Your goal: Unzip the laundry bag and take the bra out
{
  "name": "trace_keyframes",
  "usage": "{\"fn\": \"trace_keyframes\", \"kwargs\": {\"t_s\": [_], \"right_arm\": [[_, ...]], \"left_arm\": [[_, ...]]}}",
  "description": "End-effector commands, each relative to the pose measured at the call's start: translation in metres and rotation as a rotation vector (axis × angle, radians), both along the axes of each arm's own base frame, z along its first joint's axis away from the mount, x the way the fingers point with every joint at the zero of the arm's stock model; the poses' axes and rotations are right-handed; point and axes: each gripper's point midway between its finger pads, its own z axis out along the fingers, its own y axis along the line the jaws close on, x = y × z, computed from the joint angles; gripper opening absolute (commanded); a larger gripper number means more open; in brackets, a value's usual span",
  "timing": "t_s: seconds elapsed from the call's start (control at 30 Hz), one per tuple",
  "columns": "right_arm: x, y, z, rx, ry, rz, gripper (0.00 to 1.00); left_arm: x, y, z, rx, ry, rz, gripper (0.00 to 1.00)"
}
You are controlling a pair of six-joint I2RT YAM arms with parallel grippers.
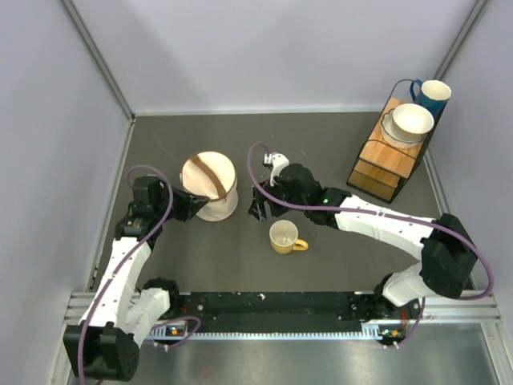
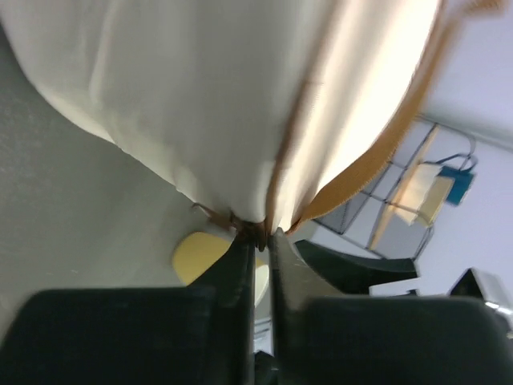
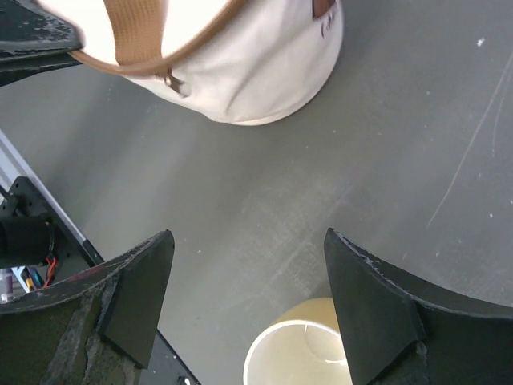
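The laundry bag (image 1: pixel 210 186) sits toward the left of the dark surface (image 1: pixel 224 257), drum-shaped, with its brown strap (image 1: pixel 210 175) lying across the top. The left hand (image 1: pixel 186 205) is pressed against the bag's near-left side. Its fingers (image 2: pixel 240 273) are drawn narrow and nip a small brown tab (image 2: pixel 255 231) where the brown trim comes together. I take the tab for the zip pull, though it's too close and blurred to be sure. The right hand (image 1: pixel 260 206) hangs wide apart, holding nothing, just right of the bag and beside the yellow mug (image 1: pixel 286 237). There's no bra to be seen; presumably it's zipped inside.

The bag looks light and soft, cloth that will crumple and slide rather than resist a tug. I'd judge the body needs pinning while the pull is drawn around the rim. The strap or the trimmed rim looks the firmest place for the free hand to grip, since the plain wall would only bunch. The bra, once exposed, should be limp and light, easy to pinch at an edge.
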Motion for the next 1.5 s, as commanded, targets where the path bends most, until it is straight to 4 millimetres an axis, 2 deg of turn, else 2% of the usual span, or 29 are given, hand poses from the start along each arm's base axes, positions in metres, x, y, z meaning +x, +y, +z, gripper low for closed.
{"fn": "trace_keyframes", "kwargs": {"t_s": [0.0, 0.13, 0.2, 0.33, 0.4, 0.5, 0.53, 0.57, 0.67, 0.83, 0.97, 1.1, 1.2, 1.3, 1.4, 1.43, 1.47], "right_arm": [[0.007, 0.022, 0.021, 0.072, -0.071, 0.079, 0.78], [0.005, 0.042, 0.028, 0.138, -0.122, 0.176, 0.79], [0.007, 0.052, 0.042, 0.217, -0.178, 0.194, 0.77], [0.015, 0.062, 0.038, 0.200, -0.241, 0.132, 0.75], [0.010, 0.072, 0.040, 0.198, -0.286, 0.133, 0.74], [0.007, 0.088, 0.028, 0.174, -0.287, 0.132, 0.73], [0.014, 0.090, 0.031, 0.179, -0.305, 0.094, 0.72], [0.017, 0.093, 0.021, 0.164, -0.294, 0.086, 0.70], [0.027, 0.097, 0.013, 0.160, -0.292, 0.037, 0.66], [0.040, 0.099, 0.009, 0.151, -0.300, -0.030, 0.56], [0.039, 0.100, 0.012, 0.169, -0.297, -0.032, 0.48], [0.038, 0.102, 0.019, 0.186, -0.300, -0.022, 0.45], [0.037, 0.105, 0.020, 0.188, -0.298, -0.012, 0.39], [0.038, 0.105, 0.017, 0.181, -0.292, -0.015, 0.26], [0.039, 0.101, 0.014, 0.171, -0.290, -0.031, 0.05], [0.042, 0.097, 0.013, 0.157, -0.294, -0.054, 0.00], [0.043, 0.093, 0.013, 0.150, -0.300, -0.068, 0.00]], "left_arm": [[0.016, 0.002, 0.018, 0.039, -0.088, -0.001, 0.00], [0.017, -0.003, 0.013, 0.064, -0.072, -0.075, 0.00], [0.018, -0.006, 0.008, 0.054, -0.053, -0.096, 0.00], [0.016, -0.009, 0.004, 0.032, -0.031, -0.099, 0.00], [0.015, -0.009, 0.006, 0.026, -0.040, -0.093, 0.00], [0.015, -0.007, 0.011, 0.029, -0.054, -0.084, 0.00], [0.015, -0.007, 0.012, 0.030, -0.053, -0.080, 0.00], [0.016, -0.007, 0.015, 0.029, -0.061, -0.081, 0.00], [0.014, -0.008, 0.014, 0.022, -0.058, -0.084, 0.00], [0.012, -0.008, 0.010, 0.012, -0.053, -0.078, 0.00], [0.012, -0.008, 0.010, 0.016, -0.049, -0.078, 0.00], [0.011, -0.008, 0.009, 0.015, -0.048, -0.075, 0.00], [0.010, -0.007, 0.008, 0.014, -0.049, -0.069, 0.00], [0.010, -0.007, 0.007, 0.014, -0.047, -0.071, 0.00], [0.009, -0.007, 0.007, 0.016, -0.046, -0.066, 0.00], [0.009, -0.006, 0.007, 0.018, -0.048, -0.064, 0.00], [0.009, -0.005, 0.009, 0.022, -0.056, -0.061, 0.00]]}}
